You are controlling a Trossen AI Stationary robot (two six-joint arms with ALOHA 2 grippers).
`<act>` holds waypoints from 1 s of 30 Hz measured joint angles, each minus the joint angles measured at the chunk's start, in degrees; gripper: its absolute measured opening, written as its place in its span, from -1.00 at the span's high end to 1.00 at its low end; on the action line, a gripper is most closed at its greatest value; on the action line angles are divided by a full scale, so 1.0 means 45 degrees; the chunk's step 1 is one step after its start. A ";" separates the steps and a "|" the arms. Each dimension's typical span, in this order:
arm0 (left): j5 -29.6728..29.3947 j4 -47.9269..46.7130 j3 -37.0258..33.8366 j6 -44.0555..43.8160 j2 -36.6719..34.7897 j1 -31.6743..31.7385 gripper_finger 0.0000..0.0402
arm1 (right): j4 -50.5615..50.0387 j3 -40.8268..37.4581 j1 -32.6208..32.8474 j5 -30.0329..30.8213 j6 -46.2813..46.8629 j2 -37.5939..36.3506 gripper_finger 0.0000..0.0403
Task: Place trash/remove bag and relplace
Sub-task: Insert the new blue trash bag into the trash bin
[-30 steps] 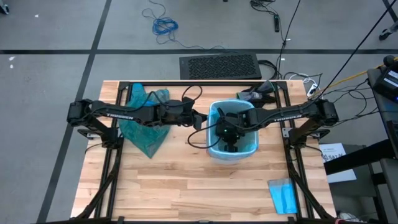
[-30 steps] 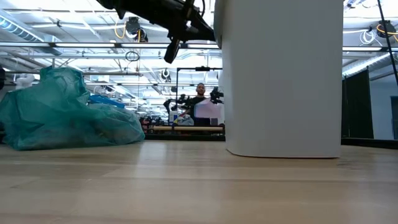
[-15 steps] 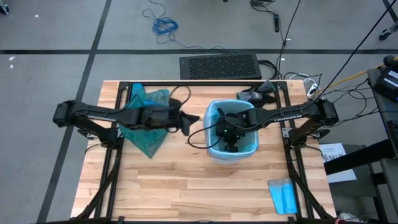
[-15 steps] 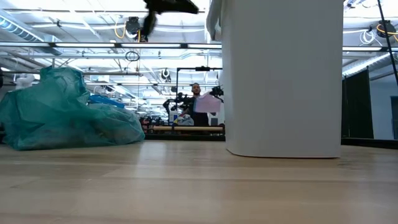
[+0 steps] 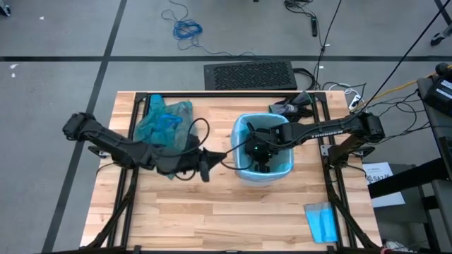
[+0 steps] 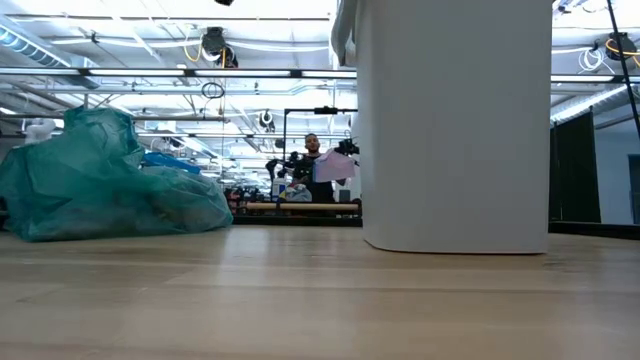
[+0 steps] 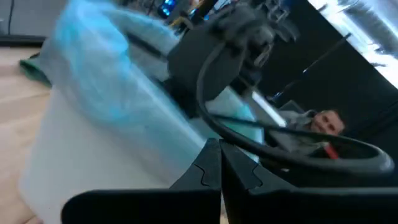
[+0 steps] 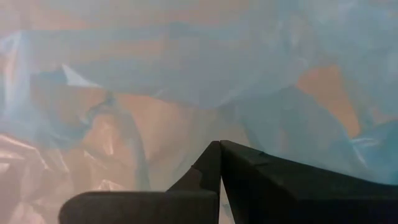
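On the pale wooden plank tabletop [image 5: 212,212] stands a white rectangular plastic bin [image 5: 263,148], lined with a pale sky-blue plastic bag [image 5: 244,130] folded over its rim. The right gripper [image 5: 263,164] is down inside this bin, its fingers pressed together on nothing; the right wrist view shows only the closed finger tips against blue plastic. It sits where it sat a second ago.

The left gripper [image 5: 205,171] has changed most. A second ago it reached level across to the bin's left rim; half a second ago it had drawn back toward the left; now the arm is folded, and the gripper sits nearer the front of the tabletop, just left of the bin, with its fingers pressed together and empty. In the low view it has gone from the top edge.

The crinkly translucent teal-green plastic bin liner [image 5: 161,123] lies crumpled at the back left of the tabletop, unmoved. A small flat folded blue sheet [image 5: 323,222] rests at the front right corner, as before.
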 joint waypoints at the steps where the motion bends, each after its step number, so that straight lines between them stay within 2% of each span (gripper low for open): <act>1: -0.0029 -0.0042 0.0001 -0.0130 0.0166 -0.0061 1.00 | 0.0029 0.0000 0.0005 0.0000 0.0000 0.0000 1.00; 5: -0.0079 -0.0278 -0.0049 -0.1228 0.1177 -0.0114 1.00 | 0.0162 0.0000 0.0002 -0.0215 0.0000 0.0000 1.00; 10: -0.0076 0.1681 -0.0018 -0.1364 0.2326 -0.0171 1.00 | 0.0235 0.0000 0.0000 -0.0274 0.0000 0.0000 1.00; 18: 0.0125 0.2998 -0.0023 -0.2124 0.3876 -0.0152 1.00 | 0.0236 0.0000 0.0002 -0.0273 -0.0002 0.0000 1.00; 30: 0.0249 0.3421 -0.0023 -0.2058 0.3803 -0.0616 1.00 | -0.0540 0.0120 0.0277 -0.0267 0.0078 -0.0305 1.00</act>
